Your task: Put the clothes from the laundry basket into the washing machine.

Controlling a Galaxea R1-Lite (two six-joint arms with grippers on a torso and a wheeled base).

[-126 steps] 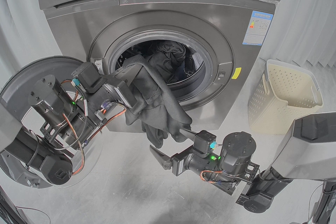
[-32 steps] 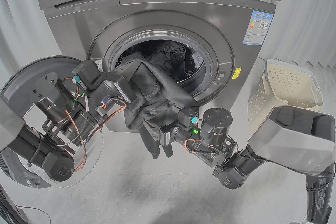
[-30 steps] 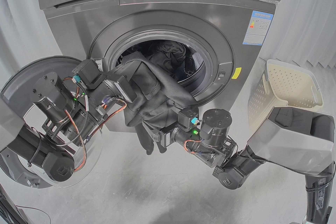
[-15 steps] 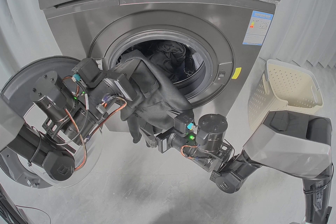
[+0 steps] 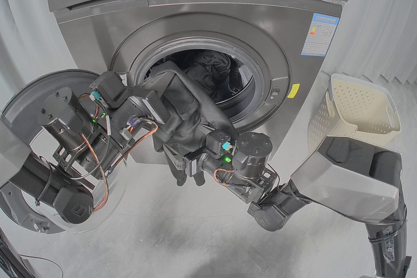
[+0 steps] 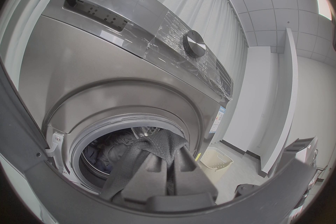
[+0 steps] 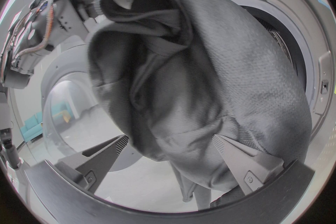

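The smooth grey floor [image 5: 173,231] carries the grey washing machine [image 5: 195,18]. A cream laundry basket [image 5: 360,118] also stands on it, just beside the machine on the right.

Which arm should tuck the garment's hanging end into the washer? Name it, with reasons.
Right, probably. The right tool is open at the hanging end of the dark garment, a finger on each side. The left tool is busy, shut on its upper part at the washing machine opening.
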